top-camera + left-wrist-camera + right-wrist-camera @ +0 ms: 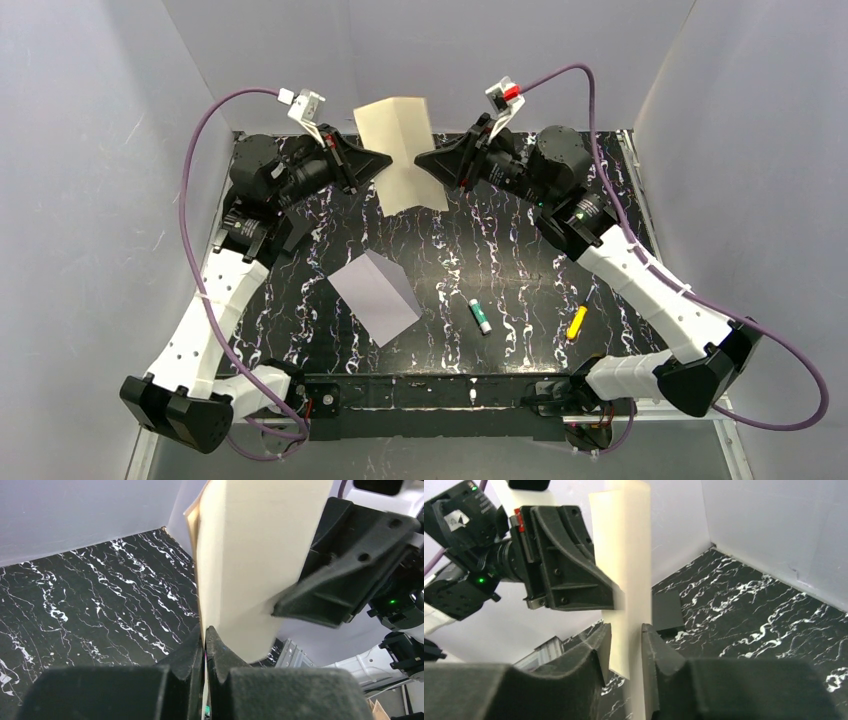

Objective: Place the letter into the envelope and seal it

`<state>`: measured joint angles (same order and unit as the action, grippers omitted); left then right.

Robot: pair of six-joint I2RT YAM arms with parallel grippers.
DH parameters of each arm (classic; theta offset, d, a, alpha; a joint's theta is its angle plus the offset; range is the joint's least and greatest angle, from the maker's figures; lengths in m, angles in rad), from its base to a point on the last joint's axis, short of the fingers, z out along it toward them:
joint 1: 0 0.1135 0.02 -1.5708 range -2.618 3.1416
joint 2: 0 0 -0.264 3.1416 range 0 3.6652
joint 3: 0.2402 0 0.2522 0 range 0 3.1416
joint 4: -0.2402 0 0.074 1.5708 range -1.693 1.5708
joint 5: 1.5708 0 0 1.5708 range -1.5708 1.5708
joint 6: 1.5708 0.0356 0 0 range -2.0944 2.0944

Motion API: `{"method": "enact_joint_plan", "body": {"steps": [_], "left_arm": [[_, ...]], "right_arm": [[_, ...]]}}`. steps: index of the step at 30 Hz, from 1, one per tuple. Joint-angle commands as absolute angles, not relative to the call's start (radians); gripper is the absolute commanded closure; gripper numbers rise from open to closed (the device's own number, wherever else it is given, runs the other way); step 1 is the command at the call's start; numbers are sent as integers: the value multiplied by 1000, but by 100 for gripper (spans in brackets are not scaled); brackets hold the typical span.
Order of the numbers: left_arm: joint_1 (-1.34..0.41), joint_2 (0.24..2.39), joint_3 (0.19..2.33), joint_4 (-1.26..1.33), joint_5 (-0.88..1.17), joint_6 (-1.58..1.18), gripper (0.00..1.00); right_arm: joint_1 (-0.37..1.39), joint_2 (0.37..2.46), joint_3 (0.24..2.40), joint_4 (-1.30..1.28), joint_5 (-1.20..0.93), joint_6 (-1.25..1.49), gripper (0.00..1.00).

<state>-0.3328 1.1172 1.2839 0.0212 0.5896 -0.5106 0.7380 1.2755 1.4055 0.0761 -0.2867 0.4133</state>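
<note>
Letter (403, 150): held up off the table (520, 260) at its far middle, between the two arms. Stands roughly upright, with one vertical crease down the sheet. Pale cream face toward the cameras; no print legible on it.

Left gripper (387, 160): on the sheet's left edge. In the left wrist view its fingers (192, 655) are pressed together, with the paper pinched in the slit.

Right gripper (419, 161): at the sheet's right edge. In the right wrist view its fingers (600, 647) are parted and the sheet passes through the gap, not clamped.

Envelope (377, 297): pale lavender, flat on the table, near centre, turned at a diagonal. Well apart from the letter.

Right of the envelope lies a small green-and-white tube (481, 317), its label too small to read. Further right is a yellow pen-like stick (577, 321).

Flat black piece (666, 612): on the table beyond the sheet, seen from the right wrist.
</note>
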Motion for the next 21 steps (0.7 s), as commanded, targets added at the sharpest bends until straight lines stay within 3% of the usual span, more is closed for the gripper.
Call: {"method": "enact_joint_plan", "body": {"steps": [1, 4, 7, 12, 21], "left_arm": [[-328, 1129, 1324, 34, 584, -509, 100], [-326, 1130, 1338, 6, 557, -462, 100], [-315, 1140, 1362, -46, 566, -432, 100], [-300, 1141, 1376, -27, 643, -436, 100], [-299, 1143, 1377, 87, 842, -466, 100]], "right_arm": [[735, 1275, 1439, 128, -323, 421, 50], [733, 1240, 1417, 116, -223, 425, 29], [733, 1204, 1388, 130, -106, 457, 25], [733, 1139, 1331, 110, 201, 557, 27], [733, 1224, 1412, -59, 226, 616, 33]]}}
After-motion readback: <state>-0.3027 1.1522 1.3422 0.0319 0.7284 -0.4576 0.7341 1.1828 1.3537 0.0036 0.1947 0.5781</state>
